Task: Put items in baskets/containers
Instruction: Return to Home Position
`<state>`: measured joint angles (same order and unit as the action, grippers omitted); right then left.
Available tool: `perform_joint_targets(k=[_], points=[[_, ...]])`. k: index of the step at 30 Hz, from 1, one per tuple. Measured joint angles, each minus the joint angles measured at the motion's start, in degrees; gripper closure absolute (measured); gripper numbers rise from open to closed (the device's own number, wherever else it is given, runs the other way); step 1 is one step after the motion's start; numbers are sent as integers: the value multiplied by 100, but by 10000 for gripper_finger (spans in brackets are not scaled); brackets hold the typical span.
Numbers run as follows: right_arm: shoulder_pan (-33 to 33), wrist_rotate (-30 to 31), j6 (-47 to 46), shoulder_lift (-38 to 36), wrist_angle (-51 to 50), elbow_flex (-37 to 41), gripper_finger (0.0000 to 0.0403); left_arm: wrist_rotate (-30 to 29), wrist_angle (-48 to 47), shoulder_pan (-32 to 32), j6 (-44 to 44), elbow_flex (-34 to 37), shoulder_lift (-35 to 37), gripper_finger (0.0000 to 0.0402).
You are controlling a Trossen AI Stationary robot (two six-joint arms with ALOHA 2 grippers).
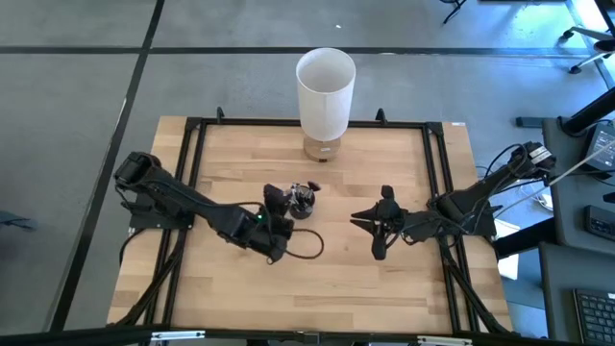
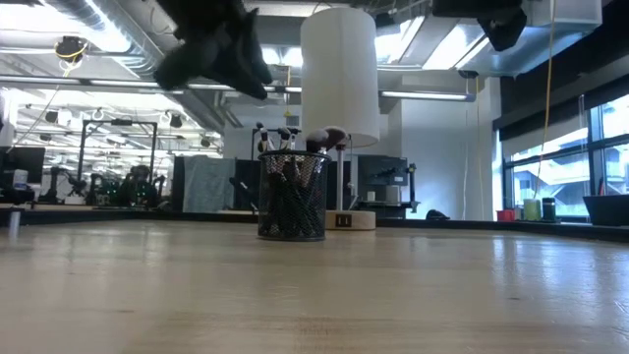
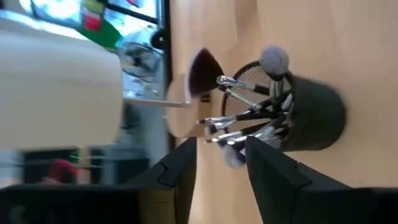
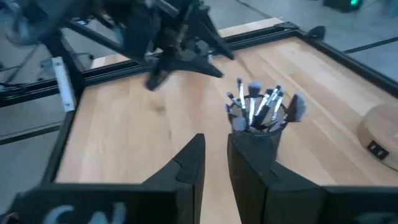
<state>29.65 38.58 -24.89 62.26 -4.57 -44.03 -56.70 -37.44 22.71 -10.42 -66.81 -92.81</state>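
A small dark mesh cup [image 1: 304, 202] stands upright mid-table, full of thin makeup brushes [image 3: 249, 115] with their bristle tips up. It also shows in the low view as the cup [image 2: 292, 206] and in the right wrist view as the cup [image 4: 258, 140]. My left gripper [image 1: 277, 200] hovers just left of the cup, above table height [image 2: 221, 49]. It is open and empty [image 3: 221, 158], and its fingers point at the brush tips. My right gripper [image 1: 370, 231] waits to the cup's right, open and empty [image 4: 214, 155].
A tall white cylinder [image 1: 325, 91] on a round wooden base stands beyond the cup near the far edge. A black metal frame [image 1: 192, 130] runs around the wooden tabletop. A dark cable loop [image 1: 306, 248] lies beside the left arm. Bare wood lies toward the near edge.
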Motion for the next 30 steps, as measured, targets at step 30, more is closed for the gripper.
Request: perform_joint_targets(k=[30], points=[[-1698, -3132, 3653, -205, 2056, 305, 365, 2922, 4972, -1117, 448, 4352, 5348, 326]])
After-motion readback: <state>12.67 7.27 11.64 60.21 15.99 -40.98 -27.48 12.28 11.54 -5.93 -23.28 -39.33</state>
